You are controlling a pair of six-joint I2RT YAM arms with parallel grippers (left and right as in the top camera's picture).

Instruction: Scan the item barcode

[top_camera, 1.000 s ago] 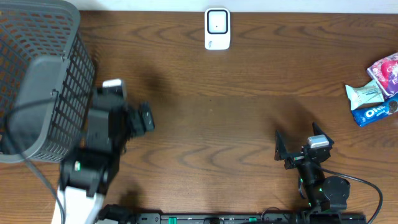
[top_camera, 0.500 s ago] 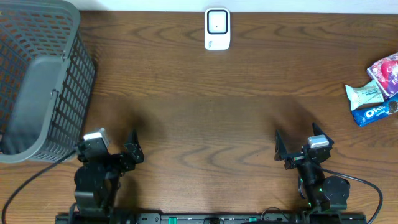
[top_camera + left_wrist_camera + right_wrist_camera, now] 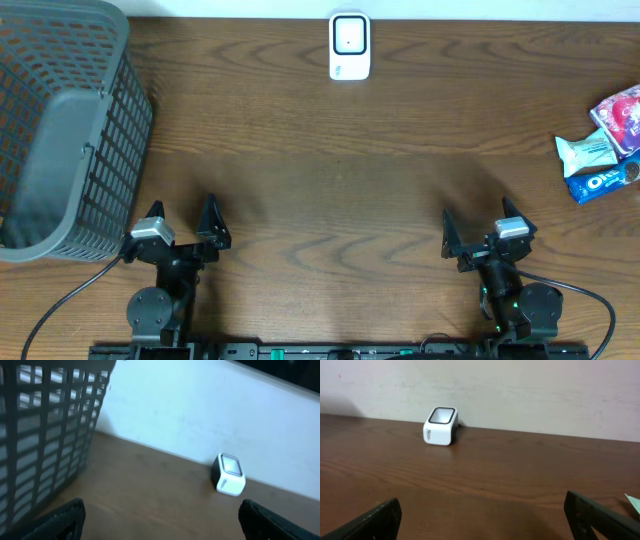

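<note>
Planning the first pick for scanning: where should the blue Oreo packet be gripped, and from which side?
Likely its left end, pinched across the narrow width from above by the right gripper: the blue Oreo packet lies flat, its near edge bare, though the pale green packet crowds its far edge.

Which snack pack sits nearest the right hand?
The blue Oreo pack, lowest of the three; the mint pack and pink pack lie farther up.
</note>
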